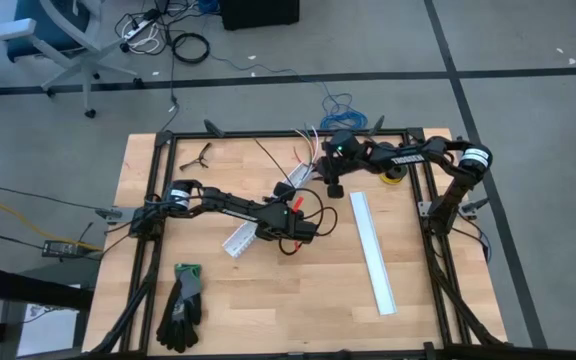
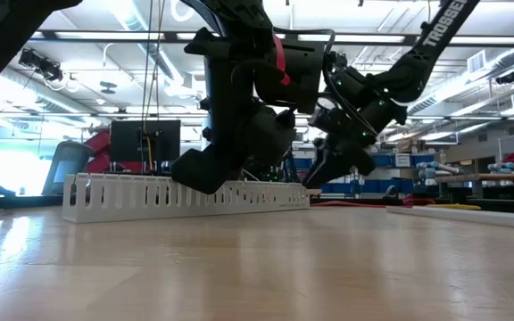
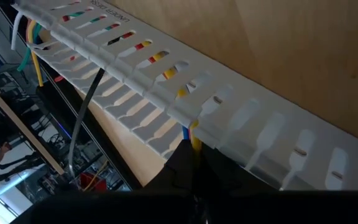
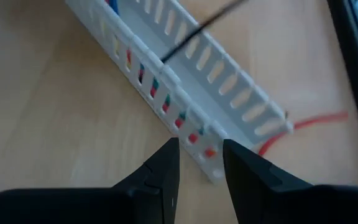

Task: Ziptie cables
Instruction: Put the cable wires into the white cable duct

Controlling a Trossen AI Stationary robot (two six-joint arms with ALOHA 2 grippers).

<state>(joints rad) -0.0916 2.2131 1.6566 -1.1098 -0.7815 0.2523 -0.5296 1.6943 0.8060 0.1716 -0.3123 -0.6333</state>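
Cables lie inside the white slotted channel; light, limp, likely to splay, so I'd grip near the exit; my left gripper pressed together, right gripper spread, empty.

The cables, thin yellow, green, blue and red wires, lie lengthwise inside a white slotted channel, their colours showing through its slots.

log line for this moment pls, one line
left gripper: shut on cables at slotted channel | right gripper: open, over channel end, holding nothing | red wire: on table past channel
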